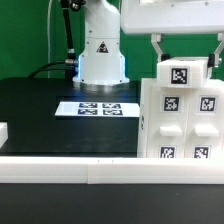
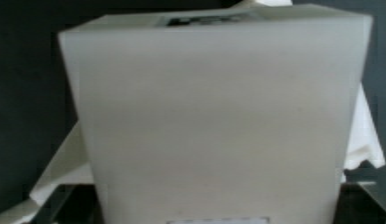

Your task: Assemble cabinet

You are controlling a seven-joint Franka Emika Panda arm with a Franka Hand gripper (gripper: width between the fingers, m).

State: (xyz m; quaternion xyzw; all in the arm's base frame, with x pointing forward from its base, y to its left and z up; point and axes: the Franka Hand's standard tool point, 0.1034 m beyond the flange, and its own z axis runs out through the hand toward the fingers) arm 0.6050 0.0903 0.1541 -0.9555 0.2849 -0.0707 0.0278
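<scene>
The white cabinet [image 1: 180, 115] stands at the exterior view's right, its faces carrying several black marker tags. A separate white block sits between my fingers. My gripper [image 1: 186, 62] comes down from above with one finger on each side of that block, shut on it. In the wrist view the block [image 2: 208, 110] fills nearly the whole picture as a plain white box, with thin white panel edges showing at both sides. My gripper [image 2: 208, 205] straddles it, and the fingertips show on both sides of the box.
The marker board [image 1: 96, 107] lies on the black table [image 1: 40, 110] in front of the robot base [image 1: 100, 55]. A white rail [image 1: 60, 168] runs along the table's front edge. A small white part [image 1: 3, 131] shows at the exterior view's left edge.
</scene>
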